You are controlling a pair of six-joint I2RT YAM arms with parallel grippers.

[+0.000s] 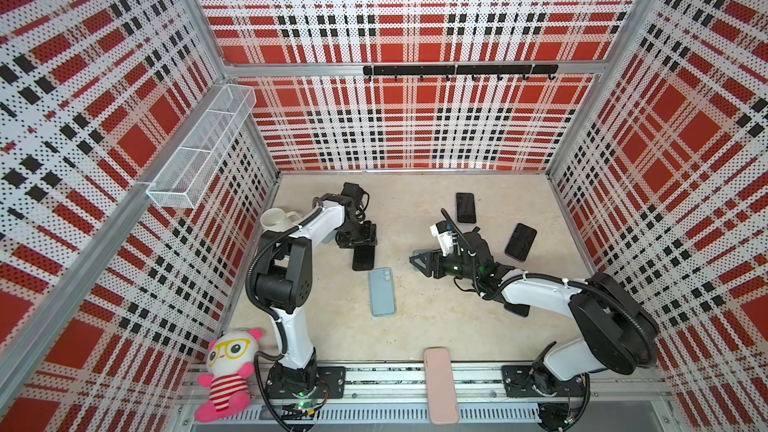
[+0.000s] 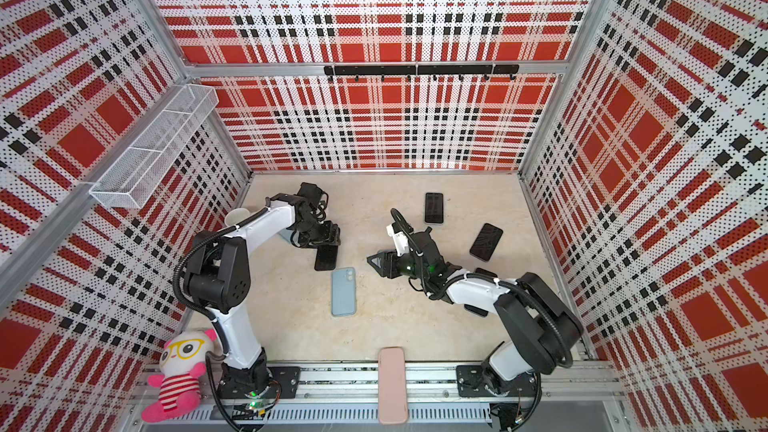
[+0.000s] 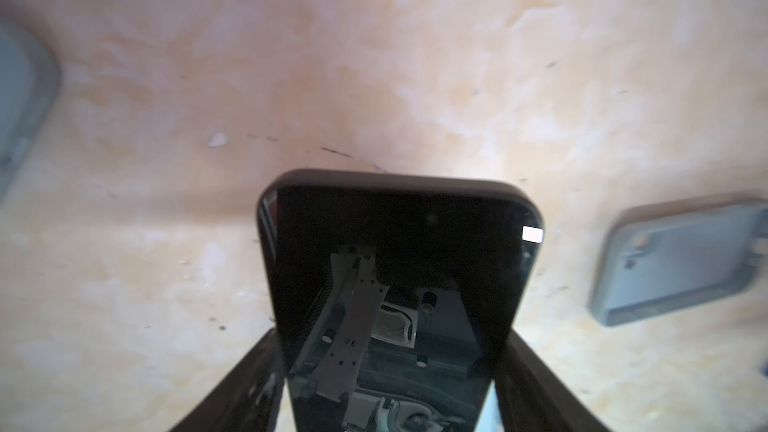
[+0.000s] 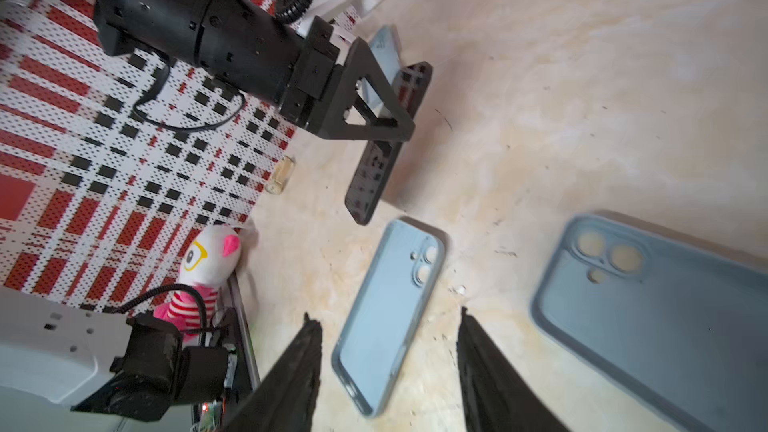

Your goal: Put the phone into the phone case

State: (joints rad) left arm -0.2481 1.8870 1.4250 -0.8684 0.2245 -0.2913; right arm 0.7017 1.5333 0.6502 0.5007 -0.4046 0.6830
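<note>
My left gripper (image 1: 363, 243) (image 3: 392, 338) is shut on a black phone (image 1: 364, 259) (image 3: 395, 251), a finger against each long edge. The phone (image 4: 370, 176) slopes down toward the table, its free end low. Just in front of it a light blue phone case (image 1: 382, 291) (image 2: 343, 291) (image 4: 386, 317) lies flat, camera cut-outs toward the phone. My right gripper (image 1: 413, 260) (image 4: 385, 315) hovers open right of the phone with nothing between its fingers. A larger-looking grey-blue case (image 4: 648, 317) lies close beside it.
Black phones (image 1: 465, 207) (image 1: 520, 242) lie at the back right, and a dark one (image 1: 517, 309) sits under the right arm. A pink case (image 1: 441, 384) rests on the front rail. A white mug (image 1: 276, 220) and a plush toy (image 1: 226, 371) stand left.
</note>
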